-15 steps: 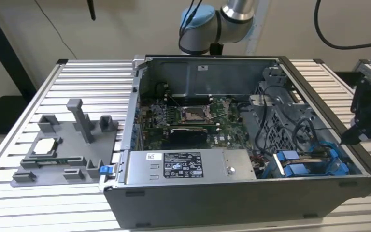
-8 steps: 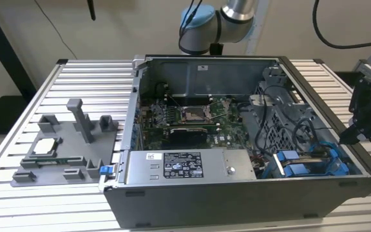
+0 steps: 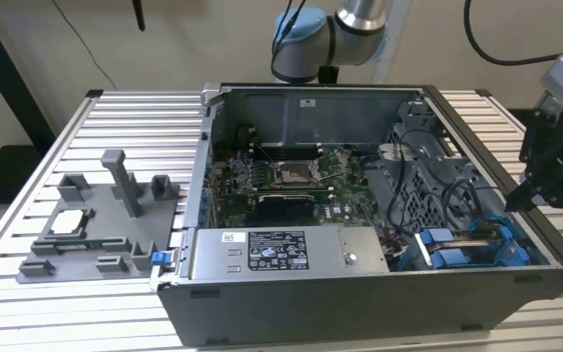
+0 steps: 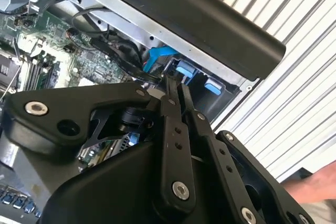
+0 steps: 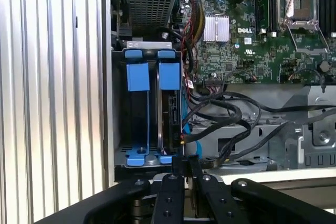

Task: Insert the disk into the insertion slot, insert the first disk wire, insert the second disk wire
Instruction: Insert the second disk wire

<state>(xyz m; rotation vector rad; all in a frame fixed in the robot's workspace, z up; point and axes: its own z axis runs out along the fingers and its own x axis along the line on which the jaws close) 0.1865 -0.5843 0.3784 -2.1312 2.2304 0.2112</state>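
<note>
An open computer case [image 3: 360, 293] sits on a slatted table [image 3: 115, 117] at centre frame in the exterior view, and the gripper [image 3: 518, 199] hangs at that view's right edge, over the case's right wall. The slot [image 3: 477, 238] lies in the case's lower right corner. In the first wrist view the disk [image 5: 170, 111] is seated in it, beside a second blue caddy [image 5: 137, 77] and near loose black cables [image 5: 231, 119]. In both wrist views the fingers [image 4: 170, 114] are drawn together, nearly touching; whether they pinch anything cannot be told.
</note>
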